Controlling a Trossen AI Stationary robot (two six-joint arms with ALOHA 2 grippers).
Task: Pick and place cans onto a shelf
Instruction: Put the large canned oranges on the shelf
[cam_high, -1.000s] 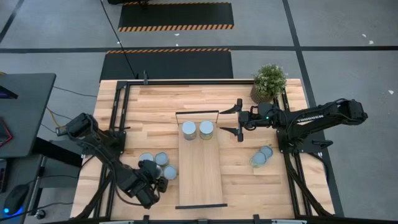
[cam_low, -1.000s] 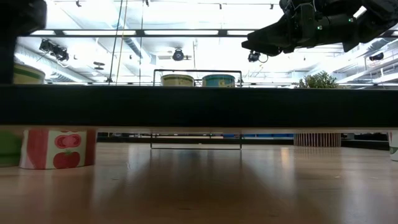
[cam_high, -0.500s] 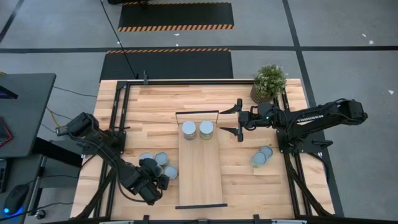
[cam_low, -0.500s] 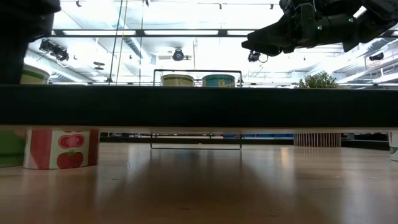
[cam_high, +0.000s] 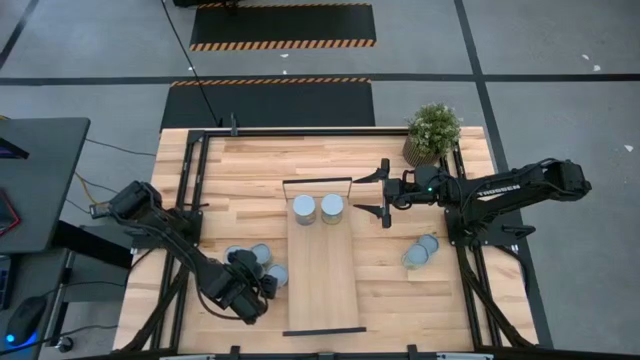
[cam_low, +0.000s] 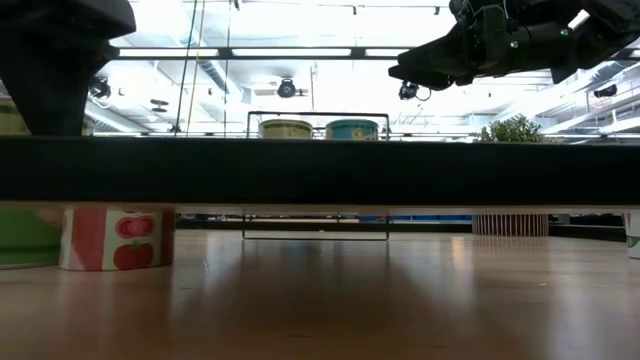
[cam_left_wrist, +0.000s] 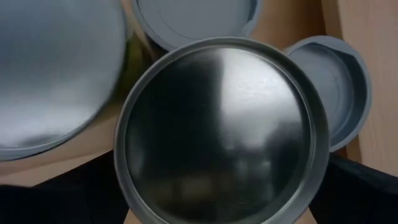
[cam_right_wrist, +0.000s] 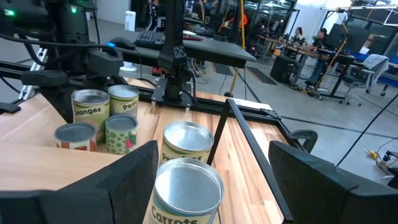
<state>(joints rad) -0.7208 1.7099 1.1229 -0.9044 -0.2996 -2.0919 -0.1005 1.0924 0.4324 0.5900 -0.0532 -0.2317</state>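
Over the cluster of cans at the left of the shelf, we see the left gripper lowered with its fingers spread wide. From the left wrist view, one can's round metal top lies directly beneath this gripper and between its two dark fingers, which stand on either side of it; we cannot tell whether they touch the can's wall. Other can tops crowd just beside it. In the low view a can with a red tomato label stands on the tabletop below the dark mass of the left arm.

Two cans stand upright side by side on the shelf's far end, close to its black end frame. The right gripper hovers just beside them, off the shelf's right edge, fingers parted and holding nothing. In the right wrist view the nearer shelf can sits between and ahead of those fingers, apart from them, with the second can behind it.

Two more cans rest together on the table to the right of the shelf, well apart from either gripper. A potted plant stands at the table's far right corner.
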